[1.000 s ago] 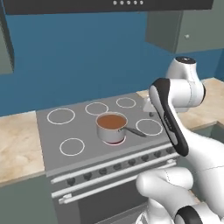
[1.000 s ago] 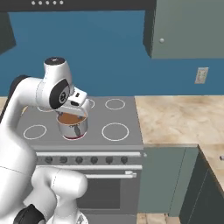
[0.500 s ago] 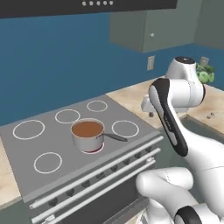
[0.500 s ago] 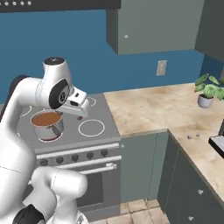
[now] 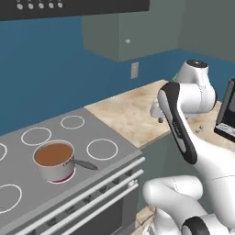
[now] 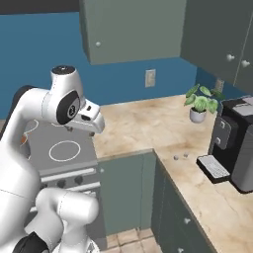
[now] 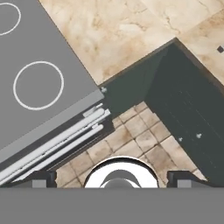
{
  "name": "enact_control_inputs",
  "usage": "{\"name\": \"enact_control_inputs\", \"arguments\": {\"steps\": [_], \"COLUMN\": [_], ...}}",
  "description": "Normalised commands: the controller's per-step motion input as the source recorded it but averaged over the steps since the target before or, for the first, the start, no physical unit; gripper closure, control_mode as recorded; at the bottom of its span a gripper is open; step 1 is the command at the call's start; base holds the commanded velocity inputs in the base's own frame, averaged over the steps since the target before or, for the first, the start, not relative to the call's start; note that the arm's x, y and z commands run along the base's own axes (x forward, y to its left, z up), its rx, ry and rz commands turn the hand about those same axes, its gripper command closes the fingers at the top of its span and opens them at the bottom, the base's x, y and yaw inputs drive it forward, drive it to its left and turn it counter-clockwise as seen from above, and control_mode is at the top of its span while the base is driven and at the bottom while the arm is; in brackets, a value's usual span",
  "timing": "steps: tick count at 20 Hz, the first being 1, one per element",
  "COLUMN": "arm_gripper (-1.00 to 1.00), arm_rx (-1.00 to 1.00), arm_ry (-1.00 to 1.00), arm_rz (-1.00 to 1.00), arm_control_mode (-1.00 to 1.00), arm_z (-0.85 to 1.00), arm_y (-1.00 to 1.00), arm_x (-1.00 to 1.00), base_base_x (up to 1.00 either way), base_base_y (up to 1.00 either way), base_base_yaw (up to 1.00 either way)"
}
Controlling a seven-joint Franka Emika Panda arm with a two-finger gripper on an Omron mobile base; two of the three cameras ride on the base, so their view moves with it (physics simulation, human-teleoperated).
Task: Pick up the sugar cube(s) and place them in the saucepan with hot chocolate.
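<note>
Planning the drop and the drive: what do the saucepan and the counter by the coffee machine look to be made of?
The saucepan looks like polished steel: shiny grey wall, with a matte dark handle, perhaps plastic. It holds brown liquid. The counter looks like polished stone, probably marble or an imitation: beige with mottled veining. The coffee machine looks like black plastic with grey panels.

Your base is turning right, away from the stove (image 5: 110, 172), so the saucepan (image 5: 54, 160) is sliding left while the coffee machine (image 6: 237, 141) is showing up.
</note>
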Motion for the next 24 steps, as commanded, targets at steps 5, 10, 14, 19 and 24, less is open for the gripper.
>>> {"name": "enact_control_inputs", "arguments": {"steps": [5,10,14,19,24], "arm_gripper": [-1.00,-1.00,-1.00,-1.00,-1.00], "arm_rx": [0.00,0.00,0.00,0.00,0.00], "arm_ry": [0.00,0.00,0.00,0.00,0.00], "arm_rz": [0.00,0.00,0.00,0.00,0.00], "arm_control_mode": [1.00,1.00,1.00,1.00,1.00], "arm_z": [0.00,0.00,0.00,0.00,0.00], "arm_y": [0.00,0.00,0.00,0.00,0.00], "arm_x": [0.00,0.00,0.00,0.00,0.00], "base_base_x": [0.41,0.37,0.53,1.00,0.87], "base_base_y": [-0.48,-0.04,0.00,0.00,-0.20], "base_base_yaw": [0.00,-0.04,0.00,0.18,0.38]}}
